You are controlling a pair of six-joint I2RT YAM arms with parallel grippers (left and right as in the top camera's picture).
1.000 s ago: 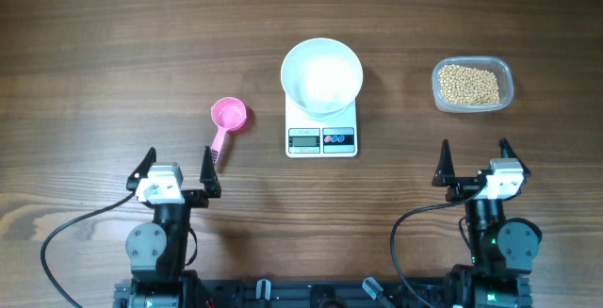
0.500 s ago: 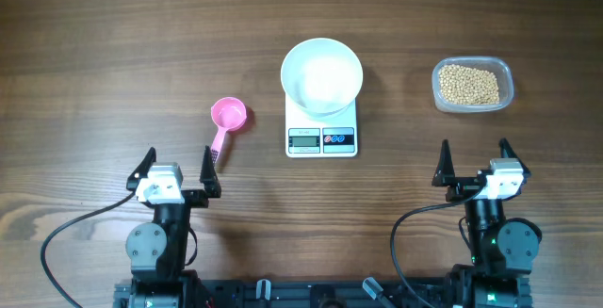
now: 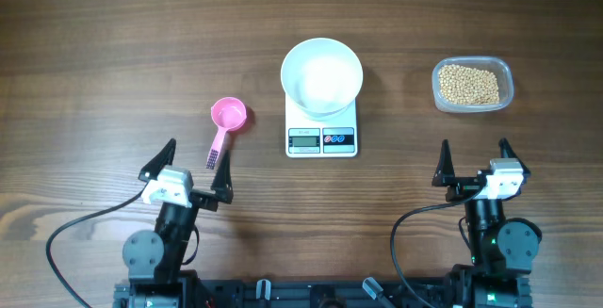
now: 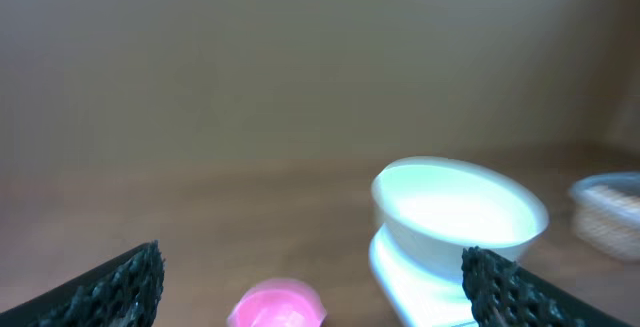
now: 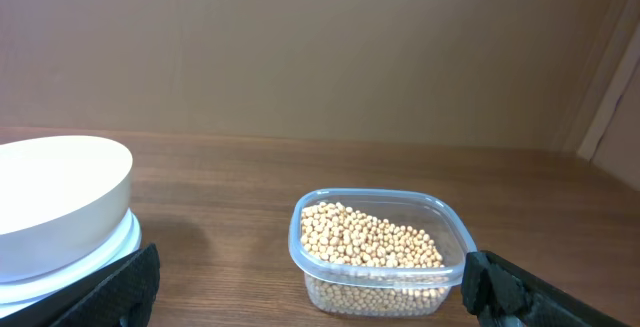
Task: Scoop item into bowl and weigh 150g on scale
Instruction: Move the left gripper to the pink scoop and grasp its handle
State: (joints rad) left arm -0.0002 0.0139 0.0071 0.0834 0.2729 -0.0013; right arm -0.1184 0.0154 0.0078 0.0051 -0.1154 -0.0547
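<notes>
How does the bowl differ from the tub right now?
The bowl is round, white and empty; the tub is clear, rounded-rectangular and holds beans. The bowl sits on the scale; the tub sits on the table. Both are upright and open-topped.

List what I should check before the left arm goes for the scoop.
1. Left gripper open and empty: ok.
2. Right gripper open and empty: ok.
3. Scoop lying free, handle toward the left arm: ok.
4. Bowl seated on scale: ok.
5. Beans in tub: ok.
6. Scale reading zero: cannot tell, display too small.
</notes>
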